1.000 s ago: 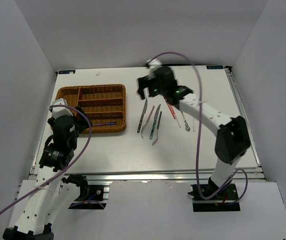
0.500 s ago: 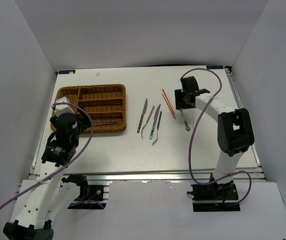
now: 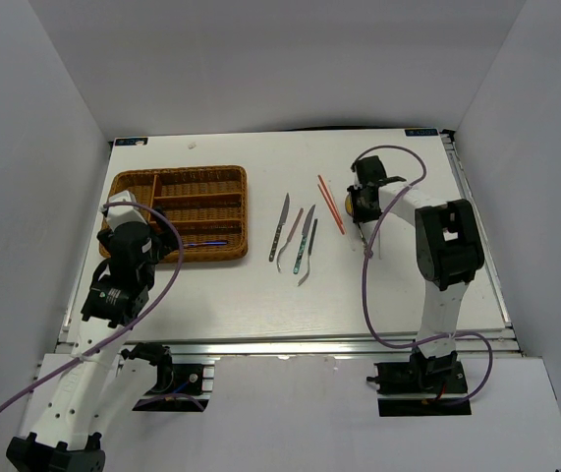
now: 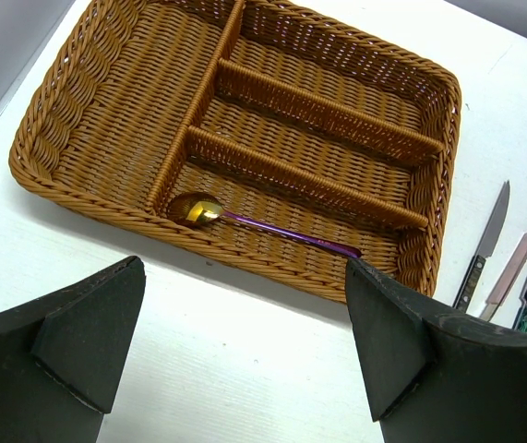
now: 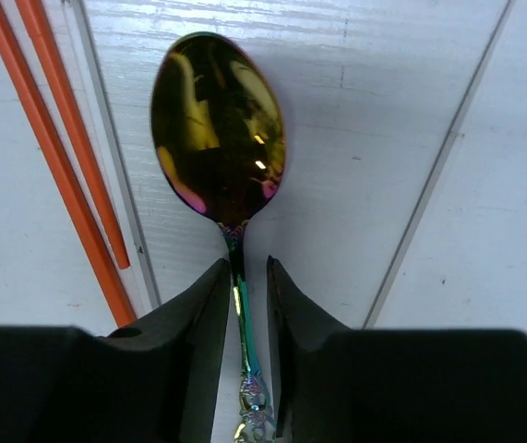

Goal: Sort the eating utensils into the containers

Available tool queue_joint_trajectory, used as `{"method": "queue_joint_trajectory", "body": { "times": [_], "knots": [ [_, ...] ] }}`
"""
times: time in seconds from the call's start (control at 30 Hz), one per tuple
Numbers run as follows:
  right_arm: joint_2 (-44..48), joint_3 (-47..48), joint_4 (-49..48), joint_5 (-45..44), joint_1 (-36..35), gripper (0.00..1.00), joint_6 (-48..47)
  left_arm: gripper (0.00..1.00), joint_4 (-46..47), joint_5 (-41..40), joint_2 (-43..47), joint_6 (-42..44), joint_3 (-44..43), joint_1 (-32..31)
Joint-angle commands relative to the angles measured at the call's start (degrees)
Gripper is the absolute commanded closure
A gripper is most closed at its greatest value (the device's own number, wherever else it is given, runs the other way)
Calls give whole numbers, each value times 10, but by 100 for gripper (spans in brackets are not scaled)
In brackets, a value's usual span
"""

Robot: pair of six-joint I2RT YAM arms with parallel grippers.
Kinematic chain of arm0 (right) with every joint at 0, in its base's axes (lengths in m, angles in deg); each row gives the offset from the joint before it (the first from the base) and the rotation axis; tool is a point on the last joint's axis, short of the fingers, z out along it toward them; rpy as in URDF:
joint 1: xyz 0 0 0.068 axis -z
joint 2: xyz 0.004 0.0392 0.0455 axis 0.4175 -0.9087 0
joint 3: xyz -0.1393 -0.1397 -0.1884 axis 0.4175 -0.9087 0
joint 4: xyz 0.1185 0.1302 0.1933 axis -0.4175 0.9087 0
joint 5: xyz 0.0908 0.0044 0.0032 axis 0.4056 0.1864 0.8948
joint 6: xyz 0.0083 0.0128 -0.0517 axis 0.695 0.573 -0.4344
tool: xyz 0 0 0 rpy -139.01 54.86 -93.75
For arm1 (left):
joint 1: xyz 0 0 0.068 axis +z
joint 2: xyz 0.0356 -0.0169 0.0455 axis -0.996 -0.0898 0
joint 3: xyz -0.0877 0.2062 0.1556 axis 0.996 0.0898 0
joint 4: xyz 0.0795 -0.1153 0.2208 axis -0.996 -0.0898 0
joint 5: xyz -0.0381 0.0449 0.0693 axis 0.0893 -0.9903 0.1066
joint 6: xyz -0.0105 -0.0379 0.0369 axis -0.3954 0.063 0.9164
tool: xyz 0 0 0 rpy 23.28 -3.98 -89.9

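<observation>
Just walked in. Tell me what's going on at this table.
Two robot arms are sorting cutlery into a wicker tray. The right hand is down at the rainbow spoon beside the orange chopsticks. Its fingers straddle the handle just below the bowl, but a sliver of gap shows, so a firm grip is uncertain. The left hand hangs open near the tray, which holds one gold-bowled spoon. Knives lie on the table between.

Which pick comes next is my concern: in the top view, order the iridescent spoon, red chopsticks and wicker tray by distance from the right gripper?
1. Iridescent spoon, handle straddled by the right gripper.
2. Red chopsticks, just to its left.
3. Wicker tray, far left.
</observation>
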Motion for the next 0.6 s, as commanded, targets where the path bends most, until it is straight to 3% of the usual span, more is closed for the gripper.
{"method": "queue_joint_trajectory", "body": {
  "times": [0.0, 0.23, 0.47, 0.57],
  "knots": [
    [-16, 4, 18, 13, 0, 73, -7, 2, -4, -7, -2, -2, -7, 4],
    [-27, 4, 38, 25, -1, 100, -9, 2, -4, -7, 1, -2, -6, 3],
    [55, -5, 34, 64, -9, 100, 3, 2, -4, -7, 3, -2, -7, 4],
    [100, 4, 3, 54, -50, 100, -27, 2, -4, -8, 3, -2, -7, 4]
  ]
}}
